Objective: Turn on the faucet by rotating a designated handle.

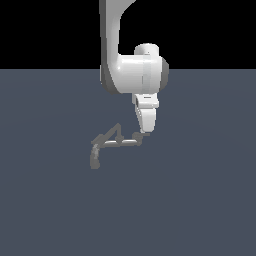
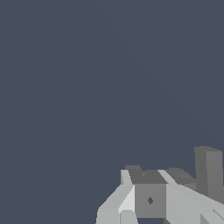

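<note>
Exterior view: claw meets the faucet pipe's right end.

The Panda arm was glossy white, built of rounded cylindrical links with a dark grey band at the joint. Its end effector was white, tapering into blocky grey fingers, one bearing a small dark diamond mark.
</note>
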`<state>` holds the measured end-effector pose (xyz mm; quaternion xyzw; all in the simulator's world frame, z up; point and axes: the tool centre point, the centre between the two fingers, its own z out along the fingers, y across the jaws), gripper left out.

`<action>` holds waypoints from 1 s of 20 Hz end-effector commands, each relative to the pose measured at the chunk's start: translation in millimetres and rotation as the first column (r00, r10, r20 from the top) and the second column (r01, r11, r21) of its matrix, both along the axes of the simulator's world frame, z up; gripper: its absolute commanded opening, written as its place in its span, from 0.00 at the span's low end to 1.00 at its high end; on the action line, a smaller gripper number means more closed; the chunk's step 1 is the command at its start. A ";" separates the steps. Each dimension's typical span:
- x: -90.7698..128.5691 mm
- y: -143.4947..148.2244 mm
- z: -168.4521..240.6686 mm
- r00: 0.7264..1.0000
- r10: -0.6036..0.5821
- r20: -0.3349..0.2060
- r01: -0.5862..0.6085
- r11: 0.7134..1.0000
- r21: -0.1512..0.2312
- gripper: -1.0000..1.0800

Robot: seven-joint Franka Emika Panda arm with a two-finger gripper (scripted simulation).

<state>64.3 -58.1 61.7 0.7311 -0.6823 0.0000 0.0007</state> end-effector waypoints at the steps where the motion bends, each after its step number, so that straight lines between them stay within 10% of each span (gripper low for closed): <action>1: 1.2 -0.6 -0.8 1.000 -0.005 0.001 0.005 1.000 0.001 0.00; 20: -34.5 -20.0 -0.6 1.000 -0.004 0.002 0.004 1.000 0.001 0.00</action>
